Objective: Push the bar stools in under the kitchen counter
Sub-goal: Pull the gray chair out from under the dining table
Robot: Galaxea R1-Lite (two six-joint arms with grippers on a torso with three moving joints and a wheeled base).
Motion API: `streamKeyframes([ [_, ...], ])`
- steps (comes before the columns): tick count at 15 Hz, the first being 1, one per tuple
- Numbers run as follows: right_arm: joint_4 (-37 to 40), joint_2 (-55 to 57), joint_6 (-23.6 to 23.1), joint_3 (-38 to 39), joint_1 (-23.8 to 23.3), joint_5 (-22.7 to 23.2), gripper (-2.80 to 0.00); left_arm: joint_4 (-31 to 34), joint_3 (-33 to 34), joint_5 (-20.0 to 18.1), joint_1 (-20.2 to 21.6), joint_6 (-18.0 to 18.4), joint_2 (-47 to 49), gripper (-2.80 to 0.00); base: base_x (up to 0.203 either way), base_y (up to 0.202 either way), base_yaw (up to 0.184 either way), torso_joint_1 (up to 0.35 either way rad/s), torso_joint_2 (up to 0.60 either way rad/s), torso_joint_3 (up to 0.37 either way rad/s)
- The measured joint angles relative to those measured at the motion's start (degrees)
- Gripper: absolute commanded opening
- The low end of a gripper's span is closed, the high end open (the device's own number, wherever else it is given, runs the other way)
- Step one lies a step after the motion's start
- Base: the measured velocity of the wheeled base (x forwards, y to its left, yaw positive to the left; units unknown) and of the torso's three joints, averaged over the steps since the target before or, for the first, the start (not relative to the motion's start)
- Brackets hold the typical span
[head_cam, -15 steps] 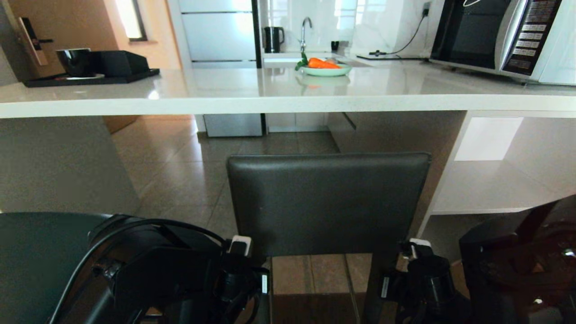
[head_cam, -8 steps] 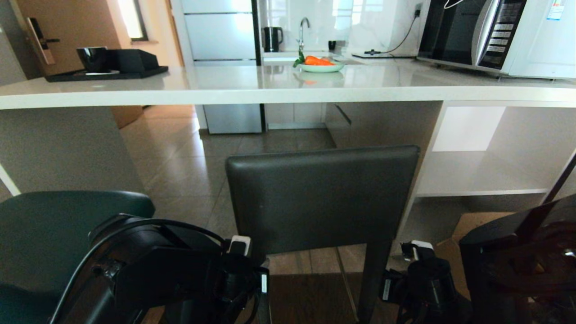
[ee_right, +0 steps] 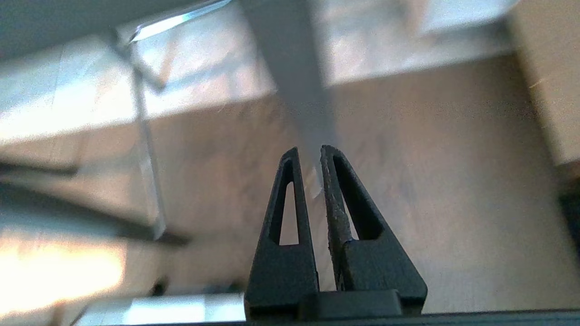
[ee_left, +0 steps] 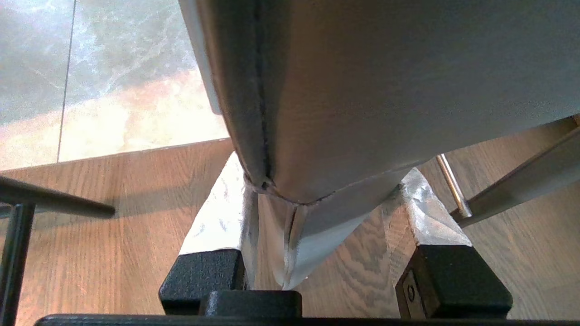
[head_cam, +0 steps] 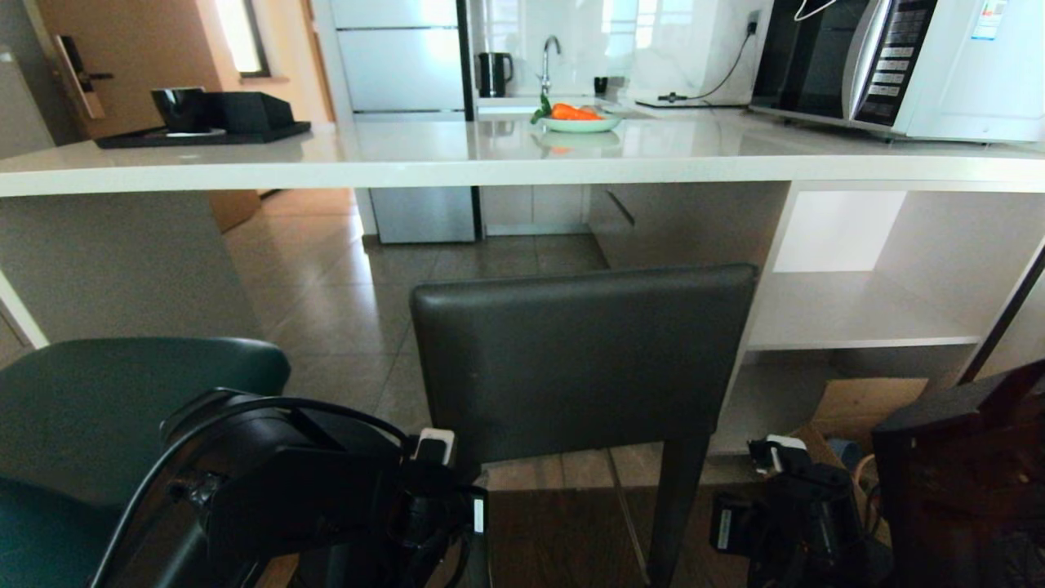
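Note:
The dark grey bar stool [head_cam: 584,359] stands with its square back towards me, in front of the white kitchen counter [head_cam: 522,167]. My left gripper [head_cam: 437,453] is at the lower left corner of that back. In the left wrist view the left gripper [ee_left: 322,165] is shut on this corner [ee_left: 362,90], one taped finger on each face. My right gripper [head_cam: 780,449] hangs to the right of the stool's rear leg [head_cam: 673,506], apart from it. The right gripper [ee_right: 309,151] is shut and holds nothing. The teal bar stool [head_cam: 122,408] stands at my left.
On the counter are a black tray with a cup [head_cam: 204,131], a plate of carrots [head_cam: 578,121] and a microwave [head_cam: 898,65]. A white slab leg [head_cam: 106,269] bounds the gap on the left, open shelving [head_cam: 857,318] on the right. A cardboard box [head_cam: 865,400] lies below.
The whole view has shifted a little: the counter sits slightly higher and smaller, and more of the teal stool has come into view. My right gripper has slid right, away from the grey stool's back.

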Motion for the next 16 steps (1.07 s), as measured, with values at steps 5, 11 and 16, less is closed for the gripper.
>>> streamKeyframes([
  [5,0.0,-2.1,-5.4,3.0,-6.2,11.0,0.00,-0.1,-0.2,0.0,0.0,0.0,0.2,-2.80,0.000,0.000,0.000,0.000,0.00,0.000],
  [11,0.0,-2.3,-8.9,2.2,-10.2,26.7,0.00,-0.2,-0.3,0.0,0.1,0.0,0.5,-2.80,0.000,0.000,0.000,0.000,0.00,0.000],
  [16,0.0,4.2,-14.4,-4.9,-11.2,28.0,0.00,0.0,-0.6,-0.1,0.1,0.1,0.5,-2.80,0.000,0.000,0.000,0.000,0.00,0.000],
])
